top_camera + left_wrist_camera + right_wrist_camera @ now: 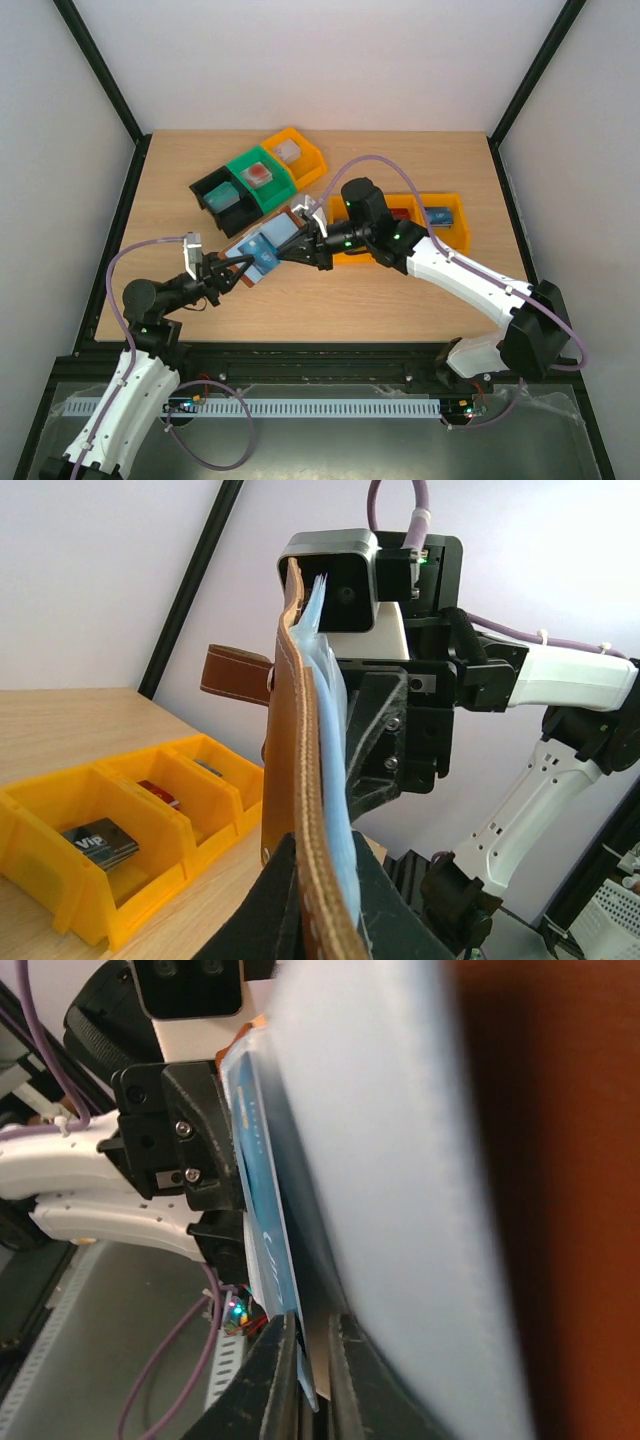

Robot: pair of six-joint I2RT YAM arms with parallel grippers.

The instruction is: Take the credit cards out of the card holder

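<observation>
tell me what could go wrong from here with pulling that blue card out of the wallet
1. The right gripper seems to pinch only a thin edge of the blue card, so its jaws may slip off when it pulls.
2. The card holder hangs in mid-air, clamped at one end only by the left gripper. A hard tug could twist it or drag it loose.

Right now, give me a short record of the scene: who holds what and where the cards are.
card holder: open, held up between the two arms
left gripper: jaws shut on one end of the card holder
right gripper: jaws either side of the blue card's edge, grip unclear
blue card: against the card holder's pale lining
yellow bins: black card and red card inside, separate compartments
</observation>
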